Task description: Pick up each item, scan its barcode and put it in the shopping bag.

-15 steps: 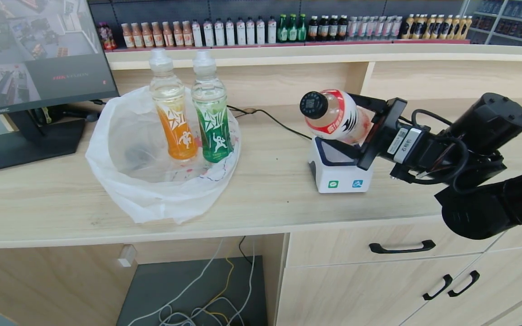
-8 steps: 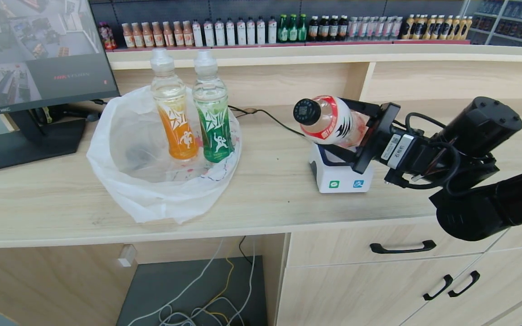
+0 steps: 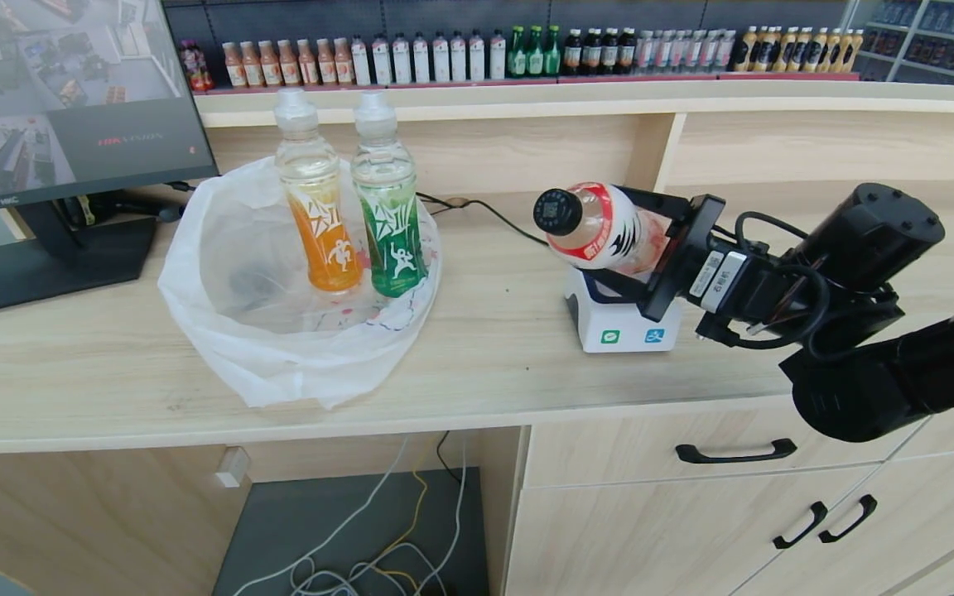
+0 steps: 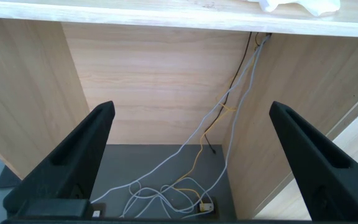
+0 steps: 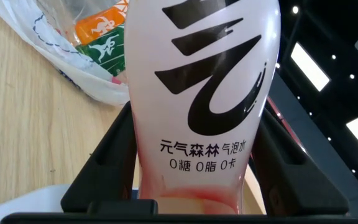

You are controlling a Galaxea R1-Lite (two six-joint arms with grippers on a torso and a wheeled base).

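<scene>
An orange bottle (image 3: 321,223) and a green bottle (image 3: 390,228) stand in the bag (image 3: 220,248), at 9 o'clock from the scanner (image 3: 622,327) on the desk (image 3: 485,356). The right pincer (image 3: 628,244) clamps a pink bottle (image 3: 597,225) on its side just above the scanner, so it is likely mid-scan and not yet bagged. The left pincer (image 4: 191,112) gapes empty below the desk.

The bottle (image 3: 597,223) lies sideways over the scanner (image 3: 622,327). Together with the right hand (image 3: 614,240), it hides most of the scanner's top face. The hand's fingers cover the bottle's lower body, so its base cannot be seen. Inside the shopping bag (image 3: 278,356), a dark shape (image 3: 253,285) shows blurred through the plastic, and what it is cannot be told. The monitor (image 3: 63,91) on the tabletop (image 3: 493,364) is cut off by the picture's edge. The row of drinks (image 3: 527,54) at the back is too small to tell apart. In the left wrist view, the fingers of the left hand (image 4: 192,111) run off the edge.
</scene>
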